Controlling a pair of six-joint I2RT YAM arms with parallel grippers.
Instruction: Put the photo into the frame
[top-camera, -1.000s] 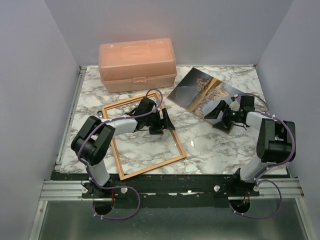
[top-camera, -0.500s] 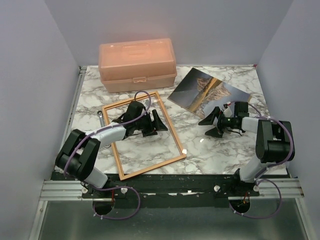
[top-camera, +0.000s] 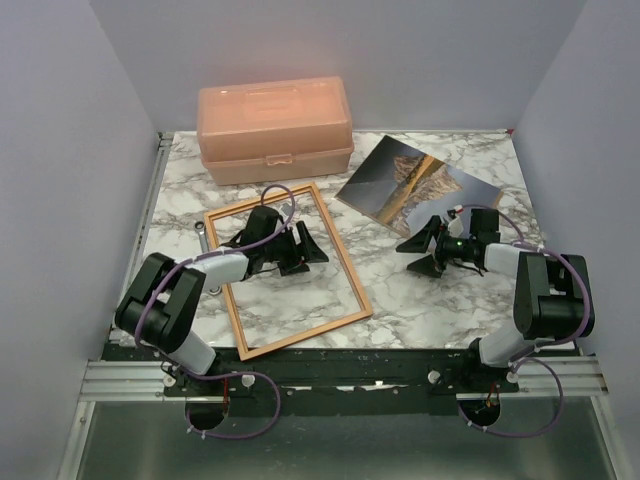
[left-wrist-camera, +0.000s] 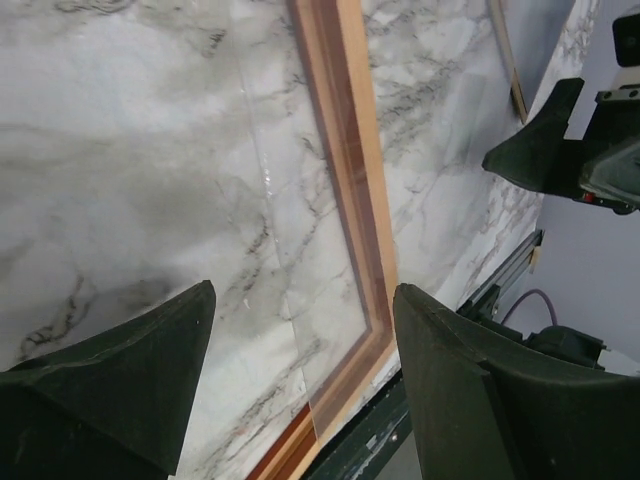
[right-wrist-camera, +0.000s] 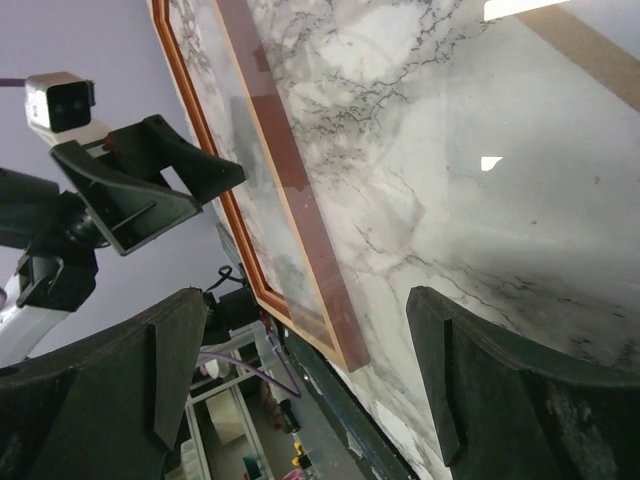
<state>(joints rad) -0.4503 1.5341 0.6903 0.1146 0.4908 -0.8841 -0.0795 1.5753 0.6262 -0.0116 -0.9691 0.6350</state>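
Observation:
The frame (top-camera: 305, 334) lies flat on the marble, left of centre; its reddish-brown rail (left-wrist-camera: 350, 170) runs between my two arms. A clear pane lies inside it, slightly askew. The photo (top-camera: 415, 185), a mountain mirrored in a lake, rests face up at the back right, apart from both grippers. My left gripper (top-camera: 308, 258) hovers low over the frame's inner area, open and empty (left-wrist-camera: 305, 300). My right gripper (top-camera: 407, 258) is open over bare marble between frame and photo, holding nothing (right-wrist-camera: 310, 310). The frame's near corner (right-wrist-camera: 345, 345) shows in the right wrist view.
A peach plastic box (top-camera: 275, 130) stands at the back left, just beyond the frame. A brown strip (right-wrist-camera: 585, 55) shows at the top right of the right wrist view. Purple walls close in both sides. The black rail (top-camera: 340, 368) marks the near table edge.
The right gripper has moved left, off the photo's near edge, onto the bare marble. The left gripper has drawn back a little leftwards over the frame. Both jaws have narrowed slightly.

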